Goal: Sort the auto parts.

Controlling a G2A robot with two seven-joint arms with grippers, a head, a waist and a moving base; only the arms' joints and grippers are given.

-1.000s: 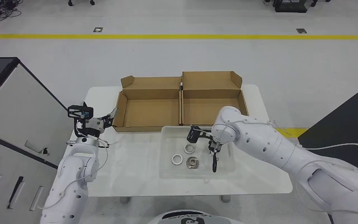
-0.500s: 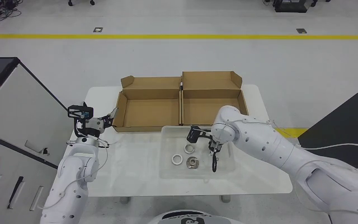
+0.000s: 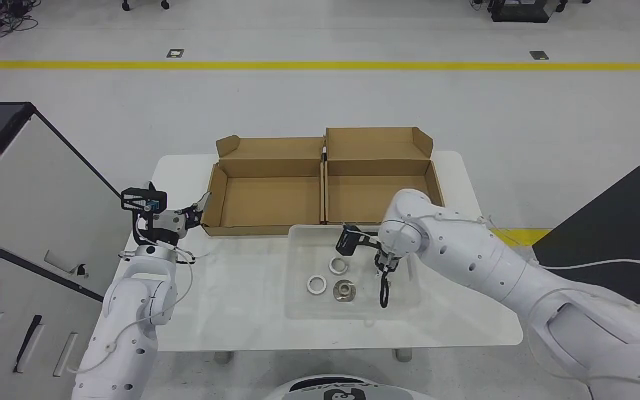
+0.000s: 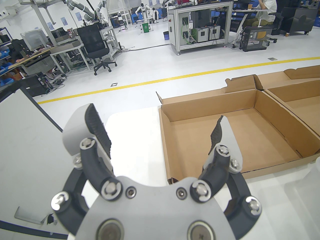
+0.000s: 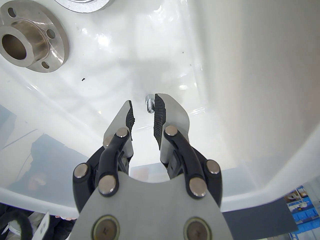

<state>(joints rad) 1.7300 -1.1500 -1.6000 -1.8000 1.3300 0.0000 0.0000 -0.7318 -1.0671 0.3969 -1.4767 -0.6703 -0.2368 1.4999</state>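
Bright, even overhead light. Glare patches on glossy white tray (image 5: 105,38). Yellow floor line (image 4: 175,78) bows in left wrist view: wide-lens distortion.

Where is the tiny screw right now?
In the right wrist view, the screw lies on the white tray's floor, between the right claw's open tips, apart from the flange.

The left claw (image 4: 156,116) hangs near the table's (image 3: 240,300) left edge, fingers spread wide; the right claw (image 5: 143,99) points down nearer the front edge, fingers narrowly parted.
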